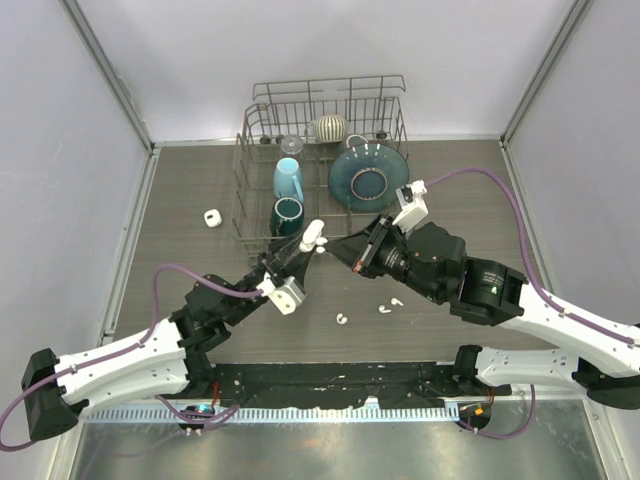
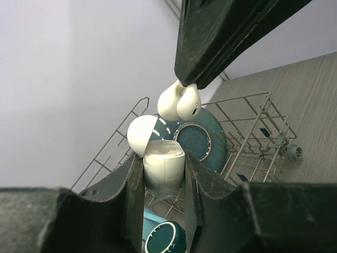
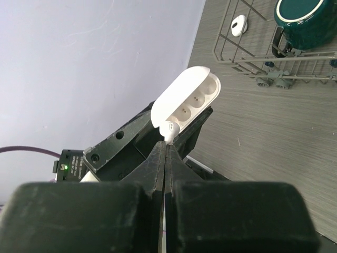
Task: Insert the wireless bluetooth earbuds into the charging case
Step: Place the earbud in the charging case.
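One open charging case (image 1: pixel 312 236) sits gripped in the left hand (image 2: pixel 163 174), centre frame. The right hand (image 3: pixel 166 141), closed, pinches one earbud (image 3: pixel 171 127) just beside the case's open mouth. Three other earbuds (image 1: pixel 342 319) lie lower centre on the dark wood-grain worktop (image 1: pixel 180 200), one wire rack (image 1: pixel 262 160) behind; pale walls (image 1: pixel 300 50) surround.

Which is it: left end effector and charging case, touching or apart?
Touching: left wrist view shows the left end effector clamped on the charging case.
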Controlling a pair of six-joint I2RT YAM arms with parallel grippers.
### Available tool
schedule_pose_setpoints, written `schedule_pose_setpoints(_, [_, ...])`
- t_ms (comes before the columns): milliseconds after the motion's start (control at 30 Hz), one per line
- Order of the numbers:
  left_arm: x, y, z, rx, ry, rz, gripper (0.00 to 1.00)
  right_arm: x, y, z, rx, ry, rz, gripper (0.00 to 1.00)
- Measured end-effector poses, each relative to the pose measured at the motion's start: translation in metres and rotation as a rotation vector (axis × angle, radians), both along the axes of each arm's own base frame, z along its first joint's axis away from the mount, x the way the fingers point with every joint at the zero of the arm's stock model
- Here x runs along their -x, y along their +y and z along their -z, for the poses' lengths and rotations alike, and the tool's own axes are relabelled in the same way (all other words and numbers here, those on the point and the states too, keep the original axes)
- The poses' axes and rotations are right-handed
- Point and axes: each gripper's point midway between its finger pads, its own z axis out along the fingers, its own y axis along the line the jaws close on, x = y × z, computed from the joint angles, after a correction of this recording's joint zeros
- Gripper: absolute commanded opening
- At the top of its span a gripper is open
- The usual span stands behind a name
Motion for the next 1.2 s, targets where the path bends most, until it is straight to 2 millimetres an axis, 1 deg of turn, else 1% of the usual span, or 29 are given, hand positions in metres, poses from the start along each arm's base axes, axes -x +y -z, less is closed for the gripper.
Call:
schedule_pose_setpoints(267, [0.004, -0.002, -0.002, -0.009, -0.024, 0.001, 0.00, -0.006, -0.001, 0.000, -0.029, 0.034, 0.039, 0.01])
schedule_pose_setpoints(500, [0.002, 0.000, -0.009, 0.015, -0.037, -0.019, 0.00, -0.008, 0.005, 0.008, -0.024, 0.071, 0.046, 0.01])
schedule_pose_setpoints(967, [0.008, -0.005, -0.008, 0.013, -0.038, 0.003, 0.00, -0.008, 0.006, 0.008, -0.044, 0.091, 0.050, 0.01])
schedule_pose_setpoints(1200, [0.010, -0.009, -0.004, -0.015, -0.051, 0.001, 0.00, -0.015, 0.005, 0.007, -0.068, 0.113, 0.075, 0.01])
